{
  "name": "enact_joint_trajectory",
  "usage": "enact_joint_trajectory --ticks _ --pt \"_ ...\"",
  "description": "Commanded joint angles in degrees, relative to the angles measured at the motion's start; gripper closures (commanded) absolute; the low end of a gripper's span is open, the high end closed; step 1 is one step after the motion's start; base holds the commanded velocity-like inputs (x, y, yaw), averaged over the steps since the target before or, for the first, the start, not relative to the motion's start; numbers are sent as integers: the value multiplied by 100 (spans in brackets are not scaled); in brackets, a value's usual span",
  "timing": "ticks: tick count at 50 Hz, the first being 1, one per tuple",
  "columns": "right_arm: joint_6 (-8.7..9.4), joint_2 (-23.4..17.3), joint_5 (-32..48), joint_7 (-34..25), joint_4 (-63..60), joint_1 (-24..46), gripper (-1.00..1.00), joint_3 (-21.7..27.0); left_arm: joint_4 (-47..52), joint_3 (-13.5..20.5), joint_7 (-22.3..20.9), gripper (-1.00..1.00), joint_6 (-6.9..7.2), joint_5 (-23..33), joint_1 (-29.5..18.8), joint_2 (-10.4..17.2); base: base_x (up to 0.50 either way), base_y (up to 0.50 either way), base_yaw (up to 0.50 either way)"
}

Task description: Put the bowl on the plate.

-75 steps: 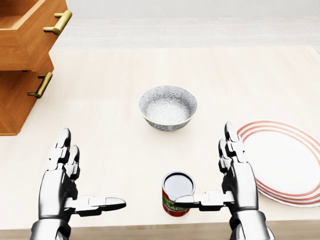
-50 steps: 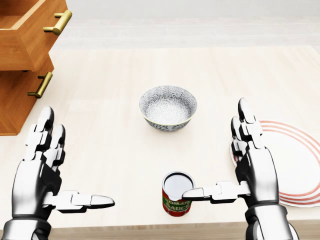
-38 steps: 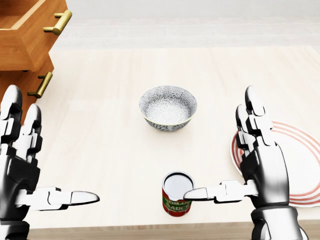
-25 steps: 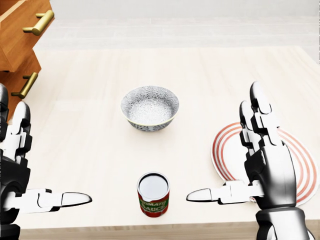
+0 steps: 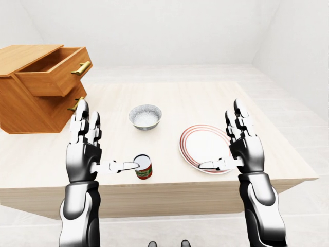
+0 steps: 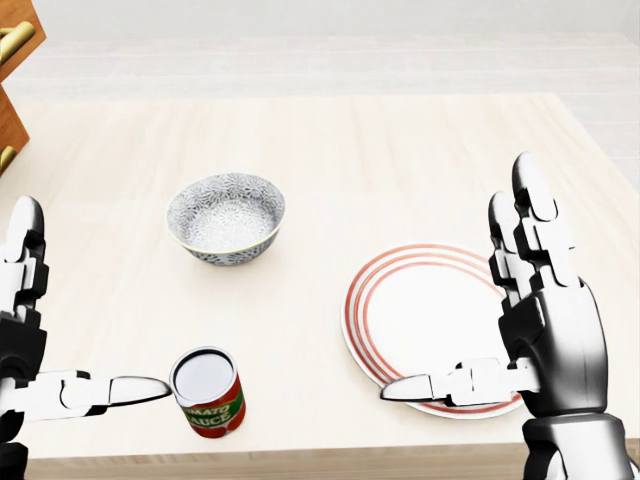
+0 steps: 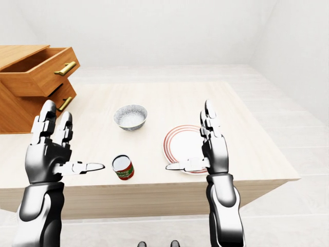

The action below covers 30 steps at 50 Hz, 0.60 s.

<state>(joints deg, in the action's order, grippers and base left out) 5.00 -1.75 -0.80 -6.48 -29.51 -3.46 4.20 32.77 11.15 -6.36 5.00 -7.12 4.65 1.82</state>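
**Bowl sits on the surface, left of the plate; both robot hands spread wide**

The bowl (image 6: 226, 218) stands upright on the pale wooden surface (image 6: 380, 150). It is grey-white with a speckled pattern, and neither robot hand touches it. The plate (image 6: 425, 325), white with red rings at its rim, lies flat to the bowl's right and a little nearer, with bare surface between the two. A red-labelled can (image 6: 207, 391) stands upright close to the surface's near edge, nearer than the bowl and slightly to its left in the head view.

The left robot hand (image 5: 82, 154) is held up near the near edge with its fingers apart and pointing upward. Its thumb (image 6: 120, 389) stretches right toward the can. In the head view the thumb tip meets the can's rim, but the right-eye view shows a gap between them. It grips nothing.

The right robot hand (image 6: 552, 335) is likewise spread, with fingers up and the thumb reaching left. In the head view it overlaps the plate's near right rim. Contact with the plate cannot be told. It holds nothing.

At the far left of the surface stands a wooden cabinet (image 5: 31, 105) with its top drawer (image 5: 51, 74) pulled out; the drawer has a brass handle (image 5: 81, 67).
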Motion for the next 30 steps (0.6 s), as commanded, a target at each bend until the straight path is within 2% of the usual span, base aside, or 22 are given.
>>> enact_joint_trajectory --ticks 1,7,13,23,30 --pt "0 -14 28 -33 -63 55 -100 10 -115 62 118 -100 0 101 -250 110 0 1 0" --pt "0 -7 12 -52 -75 62 -100 43 -27 264 116 -100 0 -58 -403 222 0 0 0" --pt "0 -21 -17 -100 -137 72 -100 29 2 271 88 -100 0 -89 -354 213 0 0 0" --pt "0 -19 31 -122 -174 64 -100 20 -51 310 44 -100 0 -179 -284 190 0 -46 0" --pt "0 -3 26 -117 -213 23 -100 59 -114 284 11 -100 0 -115 -235 180 0 -7 0"
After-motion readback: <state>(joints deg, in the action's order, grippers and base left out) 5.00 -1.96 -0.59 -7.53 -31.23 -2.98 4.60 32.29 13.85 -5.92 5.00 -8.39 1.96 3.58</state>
